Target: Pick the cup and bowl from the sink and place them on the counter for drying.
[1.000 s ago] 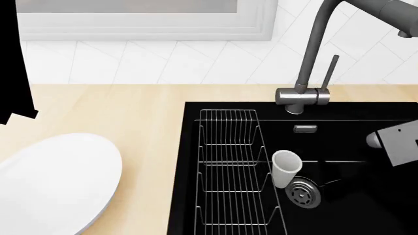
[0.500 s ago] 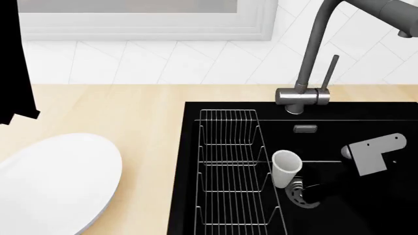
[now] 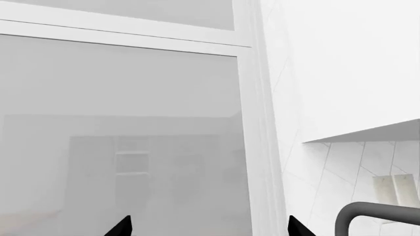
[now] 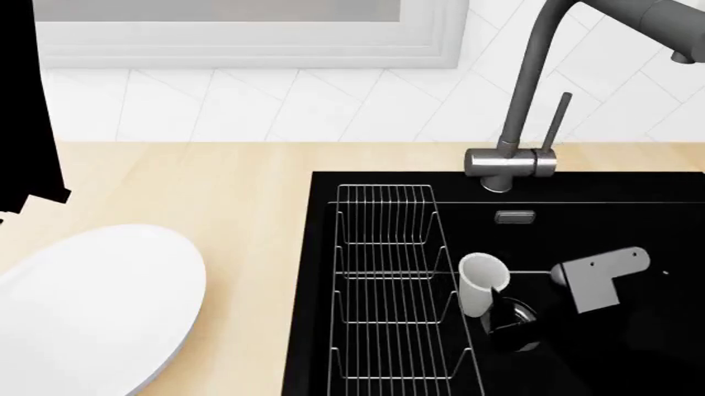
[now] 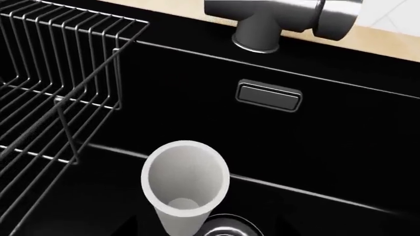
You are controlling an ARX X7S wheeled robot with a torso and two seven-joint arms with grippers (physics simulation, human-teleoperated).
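Surface: beige worktop [image 4: 253, 190]; bowl [image 4: 94, 309] already lies on it, well left of the right gripper.
Left gripper [image 3: 206, 227]: raised toward the window, tips apart, holding nothing.
Cup [image 4: 481, 283]: upright in the sink [image 4: 617, 198], beside the wire rack [image 4: 385, 272].
Right gripper [image 4: 509, 318]: just beside the cup; spread unclear.
Advice: straddle the cup squarely, close gently, lift straight.

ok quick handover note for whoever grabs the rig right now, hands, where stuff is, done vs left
Left hand: raised toward the window, open, holding nothing.
Right hand: low in the sink, beside the cup; open or shut cannot be told.
Bowl: on the counter, left of the sink. Done.
Cup: upright in the sink, next to the wire rack, not yet lifted.
Left: grasp the cup and set it on the counter.
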